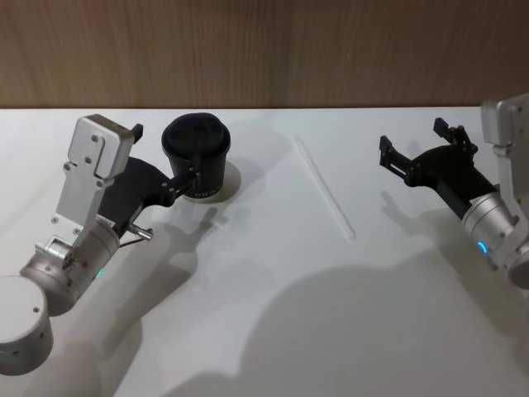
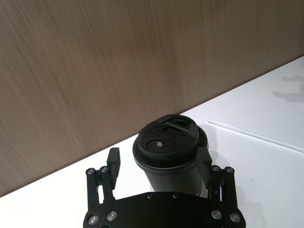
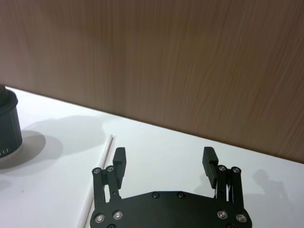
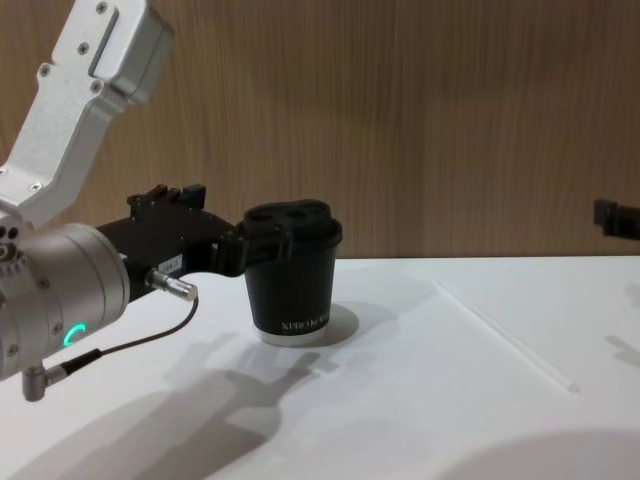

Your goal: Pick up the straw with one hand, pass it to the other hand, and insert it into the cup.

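Note:
The black lidded cup (image 1: 198,153) stands upright at the back left of the white table. My left gripper (image 1: 165,155) is open just short of it. In the left wrist view the cup (image 2: 168,156) sits beyond the fingertips, close to one finger (image 2: 204,159) and apart from the other. The thin white straw (image 1: 324,187) lies flat on the table right of the cup, running from far to near. My right gripper (image 1: 417,141) hovers open and empty to the right of the straw. The right wrist view shows the straw (image 3: 102,164) beside that gripper (image 3: 164,159).
A wooden wall (image 1: 264,50) closes off the table's far edge. A dark cable (image 4: 120,345) hangs under my left arm. The white table (image 1: 273,331) spreads out in front of the cup and the straw.

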